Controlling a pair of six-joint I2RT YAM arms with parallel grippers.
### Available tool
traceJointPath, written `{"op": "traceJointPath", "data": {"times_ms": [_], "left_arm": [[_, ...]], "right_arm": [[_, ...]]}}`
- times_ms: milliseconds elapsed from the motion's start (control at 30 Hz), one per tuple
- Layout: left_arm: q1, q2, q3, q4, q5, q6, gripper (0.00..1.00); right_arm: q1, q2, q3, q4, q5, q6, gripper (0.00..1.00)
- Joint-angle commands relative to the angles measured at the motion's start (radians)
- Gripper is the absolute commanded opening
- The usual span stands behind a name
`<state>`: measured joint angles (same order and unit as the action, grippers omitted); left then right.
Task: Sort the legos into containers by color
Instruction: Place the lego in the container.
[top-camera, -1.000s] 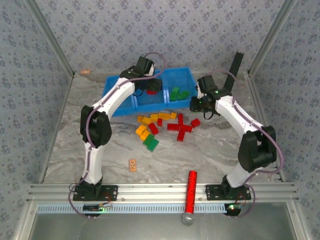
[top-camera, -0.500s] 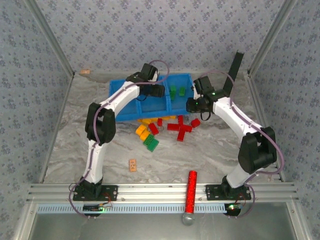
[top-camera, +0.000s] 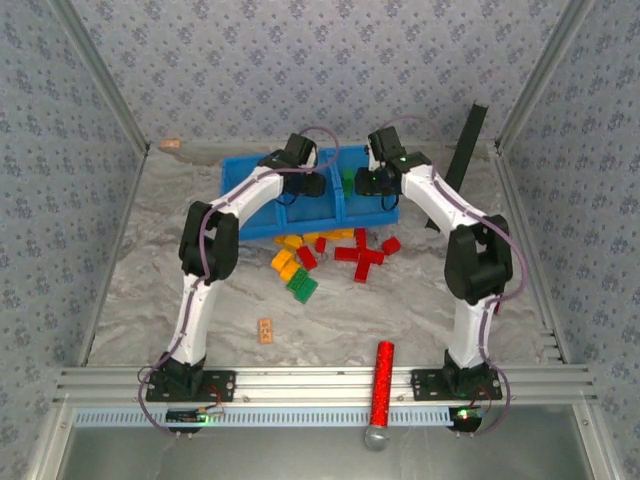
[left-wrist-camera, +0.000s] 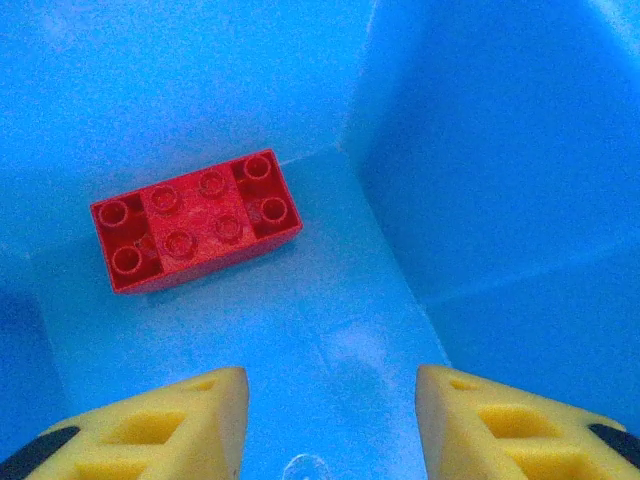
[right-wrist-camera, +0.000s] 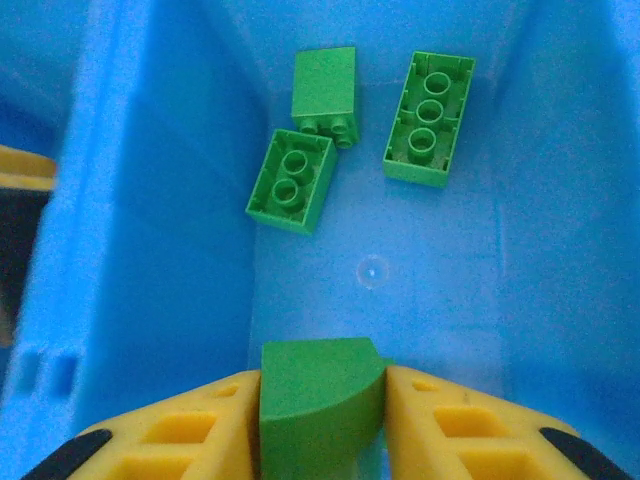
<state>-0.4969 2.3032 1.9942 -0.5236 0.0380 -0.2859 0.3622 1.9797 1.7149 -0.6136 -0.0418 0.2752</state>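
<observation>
Seen from above, both arms reach over the containers at the far side of the table. The left gripper hangs over the middle compartment and the right gripper over the right one, so each colour gets its own place. The loose bricks, yellow, red and green, lie just in front of the containers, not yet sorted.

In the left wrist view, the yellow fingers stand apart with nothing between them. A red brick lies flat, studs up, on the compartment floor near a corner. I judge this hand is free to fetch another piece.

In the right wrist view, the fingers are clamped on a green brick, held above the floor where three green bricks already lie. Green belongs here, so letting go seems the next move.
</observation>
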Motion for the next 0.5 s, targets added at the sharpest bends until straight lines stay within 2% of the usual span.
{"op": "traceJointPath", "data": {"times_ms": [0, 167, 467], "left_arm": [[0.014, 0.013, 0.036, 0.01, 0.022, 0.01, 0.46], [0.017, 0.029, 0.074, -0.006, 0.023, 0.024, 0.43], [0.029, 0.068, 0.14, -0.033, 0.035, 0.031, 0.37]], "right_arm": [[-0.011, 0.058, 0.071, -0.034, -0.011, -0.011, 0.41], [-0.016, 0.084, 0.102, -0.057, -0.013, -0.019, 0.54], [-0.011, -0.081, 0.086, -0.075, 0.132, -0.12, 0.6]]}}
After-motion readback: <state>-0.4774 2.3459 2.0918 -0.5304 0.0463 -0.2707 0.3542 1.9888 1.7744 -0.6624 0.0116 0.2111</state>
